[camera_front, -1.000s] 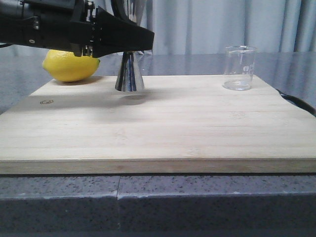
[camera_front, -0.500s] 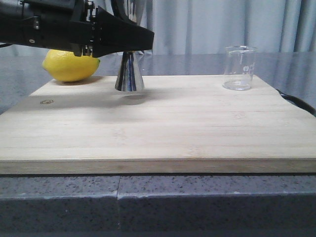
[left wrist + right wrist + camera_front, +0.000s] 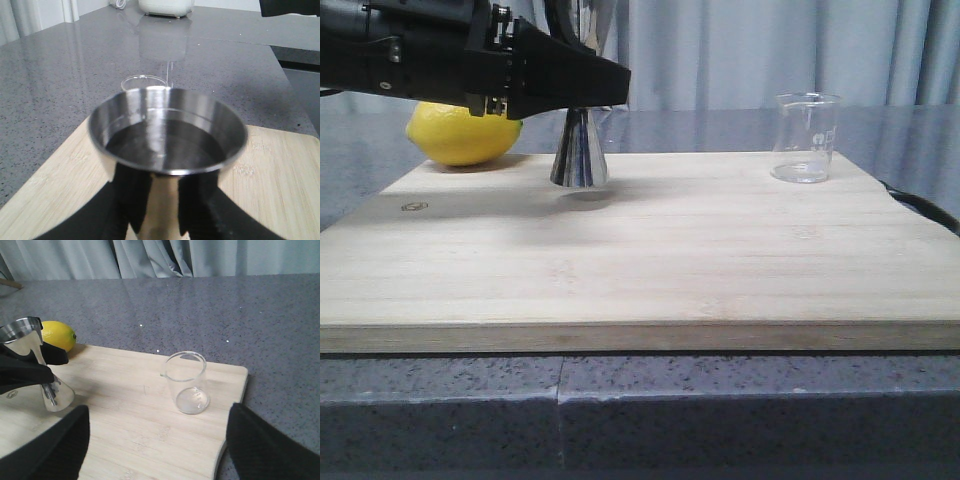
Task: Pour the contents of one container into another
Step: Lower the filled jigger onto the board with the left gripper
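Left tool (image 3: pixel 582 88) pinches the shiny steel hourglass jigger (image 3: pixel 580 150) at its waist; small clear glass beaker (image 3: pixel 806 137) stands untouched, right tool (image 3: pixel 155 440) spread; pouring not begun.

The lemon (image 3: pixel 463 134) is bright yellow. The jigger (image 3: pixel 580 152) is shiny mirror steel, its cup dark inside. The beaker (image 3: pixel 806 137) is clear glass with white printed marks. The board (image 3: pixel 640 250) is pale wood with fine straight grain. The counter (image 3: pixel 650 405) is speckled grey stone. The left gripper (image 3: pixel 605 85) is black. The curtains (image 3: pixel 790 50) are pale blue-grey.
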You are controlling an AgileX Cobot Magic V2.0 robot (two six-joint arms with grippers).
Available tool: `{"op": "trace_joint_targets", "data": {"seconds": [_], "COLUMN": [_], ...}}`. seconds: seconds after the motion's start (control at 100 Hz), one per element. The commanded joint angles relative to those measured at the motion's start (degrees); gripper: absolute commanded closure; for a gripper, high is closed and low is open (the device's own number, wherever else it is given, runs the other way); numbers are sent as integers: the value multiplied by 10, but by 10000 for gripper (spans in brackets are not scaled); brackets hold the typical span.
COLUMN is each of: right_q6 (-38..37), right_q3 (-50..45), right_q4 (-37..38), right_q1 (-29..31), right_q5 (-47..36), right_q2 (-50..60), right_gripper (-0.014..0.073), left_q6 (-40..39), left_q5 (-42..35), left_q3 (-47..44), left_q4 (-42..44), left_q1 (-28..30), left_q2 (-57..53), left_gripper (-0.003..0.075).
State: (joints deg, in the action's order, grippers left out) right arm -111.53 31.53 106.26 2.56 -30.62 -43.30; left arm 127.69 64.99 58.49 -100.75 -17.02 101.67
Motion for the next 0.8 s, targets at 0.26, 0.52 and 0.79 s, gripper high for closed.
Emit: {"op": "trace_joint_targets", "data": {"seconds": [0.26,0.52,0.79], "right_q6": [2,2,2], "right_q3": [14,14,14], "right_q4": [12,11,11], "right_q1": [4,4,4], "right_q5": [28,29,30], "right_q2": [3,3,3], "right_gripper": [82,82,82], "left_q6": [6,6,6], "left_q5": [31,71,77], "left_q3": [17,17,17], "left_q4": [-43,-46,-39], "left_q1": [-6,-6,-6], "left_q2": [-21,-21,-21], "left_gripper": [502,502,502]}}
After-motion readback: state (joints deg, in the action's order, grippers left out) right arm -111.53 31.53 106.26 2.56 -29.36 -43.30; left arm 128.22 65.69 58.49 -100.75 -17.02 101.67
